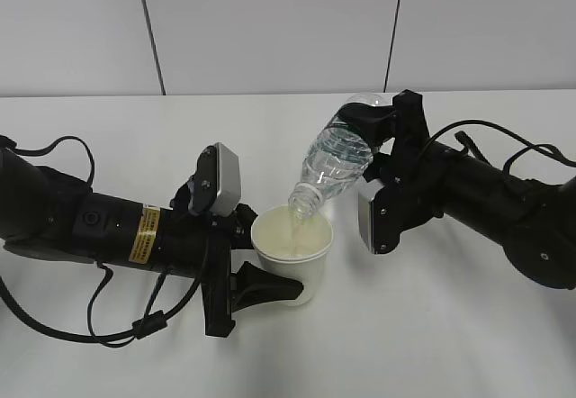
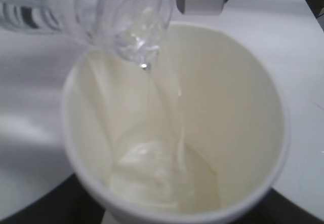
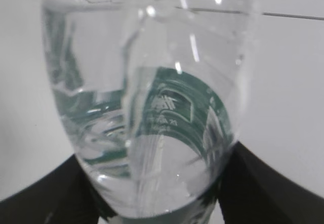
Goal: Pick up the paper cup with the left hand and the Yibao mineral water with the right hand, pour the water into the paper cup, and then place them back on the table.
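The paper cup (image 1: 292,254) is cream-white and stands upright in the middle, with my left gripper (image 1: 261,258) shut around its side. The Yibao mineral water (image 1: 337,159) is a clear bottle tilted steeply, neck down over the cup's rim, and my right gripper (image 1: 378,137) is shut on its body. A thin stream falls from the bottle mouth (image 2: 144,64) into the cup (image 2: 228,107), where water pools at the bottom. The right wrist view is filled by the bottle (image 3: 152,122), its green label showing through the water, between black fingers (image 3: 273,183).
The white table (image 1: 432,344) lies all round both arms. Black cables (image 1: 90,330) trail from the left arm at the front left, and a grey panelled wall (image 1: 270,20) stands behind the table's far edge.
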`<state>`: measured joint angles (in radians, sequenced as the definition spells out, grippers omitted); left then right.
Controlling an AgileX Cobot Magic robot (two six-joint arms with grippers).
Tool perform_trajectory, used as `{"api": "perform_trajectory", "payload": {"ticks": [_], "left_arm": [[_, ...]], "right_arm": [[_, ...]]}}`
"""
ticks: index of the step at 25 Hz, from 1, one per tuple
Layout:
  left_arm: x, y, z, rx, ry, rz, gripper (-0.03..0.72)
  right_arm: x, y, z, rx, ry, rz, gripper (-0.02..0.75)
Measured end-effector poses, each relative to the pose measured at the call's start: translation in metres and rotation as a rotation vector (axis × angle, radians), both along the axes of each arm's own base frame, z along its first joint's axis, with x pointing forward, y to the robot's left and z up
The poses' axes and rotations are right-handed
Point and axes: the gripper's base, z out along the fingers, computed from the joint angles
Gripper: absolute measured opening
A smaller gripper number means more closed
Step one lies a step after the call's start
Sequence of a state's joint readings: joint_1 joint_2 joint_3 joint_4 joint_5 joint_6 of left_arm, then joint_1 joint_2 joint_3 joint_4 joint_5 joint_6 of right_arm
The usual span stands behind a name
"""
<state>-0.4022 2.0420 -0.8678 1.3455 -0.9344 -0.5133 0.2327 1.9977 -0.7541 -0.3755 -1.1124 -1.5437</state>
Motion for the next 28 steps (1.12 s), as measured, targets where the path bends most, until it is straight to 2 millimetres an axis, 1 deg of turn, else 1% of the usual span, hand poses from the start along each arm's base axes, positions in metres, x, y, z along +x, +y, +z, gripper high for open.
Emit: {"api": "perform_trajectory", "payload": {"ticks": [6,28], "left_arm": [[0.0000,0.0000,0.0000,0.000,0.001,0.000,0.434],[0.0009,0.0009,-0.0016,0.020,-0.002,0.009,0.434]], "right_arm": [[0.0033,0.0008,0.0040,0.000,-0.022,0.001,0.444],[0.0033,0.0008,0.0040,0.000,-0.022,0.001,0.444]]}}
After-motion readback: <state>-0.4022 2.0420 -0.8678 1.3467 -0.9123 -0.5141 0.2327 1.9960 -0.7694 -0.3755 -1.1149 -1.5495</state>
